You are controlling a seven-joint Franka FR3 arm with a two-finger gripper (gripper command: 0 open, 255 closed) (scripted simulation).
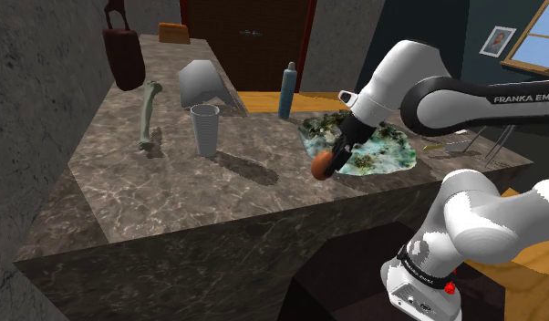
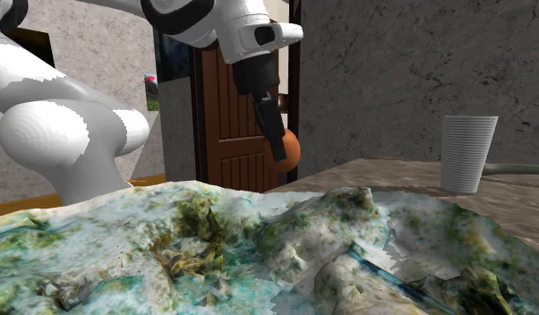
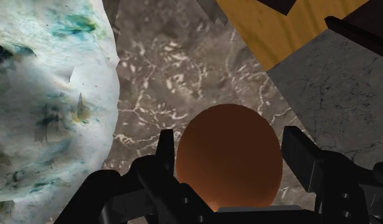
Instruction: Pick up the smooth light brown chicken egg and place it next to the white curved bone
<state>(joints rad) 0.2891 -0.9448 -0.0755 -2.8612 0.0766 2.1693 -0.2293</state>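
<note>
Above countertop (image 1: 218, 196), one egg (image 1: 322, 165) (clasped), one bone (image 1: 149, 114)

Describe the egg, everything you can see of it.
The egg is smooth, plain orange-brown and oval, with no marks or cracks showing. The claw is shut on it, with its black fingers on either side and the egg's rounded end poking past their tips. It hangs clear of the marbled counter, beside the edge of the mottled white-green slab and far from the bone. Nothing else touches it.
</note>
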